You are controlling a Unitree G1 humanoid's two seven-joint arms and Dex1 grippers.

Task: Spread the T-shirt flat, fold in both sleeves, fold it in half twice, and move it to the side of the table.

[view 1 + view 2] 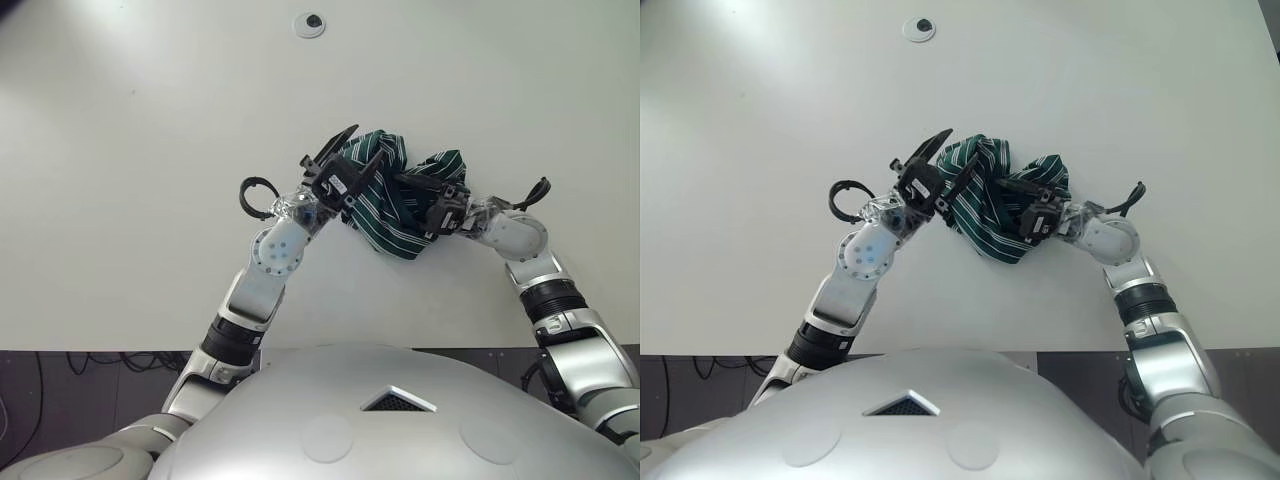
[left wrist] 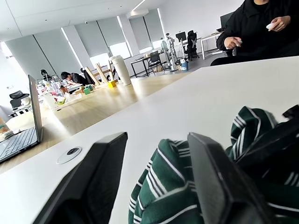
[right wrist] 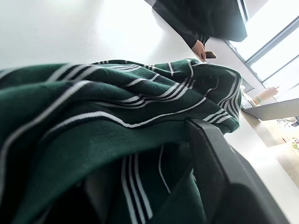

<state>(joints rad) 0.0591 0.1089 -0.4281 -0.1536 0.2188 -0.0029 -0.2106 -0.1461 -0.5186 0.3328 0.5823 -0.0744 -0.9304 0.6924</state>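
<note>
A green T-shirt with white stripes (image 1: 400, 200) lies crumpled in a heap at the middle of the white table (image 1: 150, 150). My left gripper (image 1: 352, 158) is at the heap's left side, open, its fingers (image 2: 219, 186) straddling a raised fold of the T-shirt (image 2: 163, 186). My right gripper (image 1: 425, 195) is pushed into the heap's right side, open, with one finger (image 3: 219, 172) showing and bunched T-shirt cloth (image 3: 117, 107) between and over the fingers. The shirt's sleeves and hem are hidden in the folds.
A round cable port (image 1: 309, 24) sits in the table beyond the heap. Bare tabletop lies all around the shirt; the near edge (image 1: 120, 349) runs just below my arms. A person in black (image 2: 261, 28) sits beyond the table's right side.
</note>
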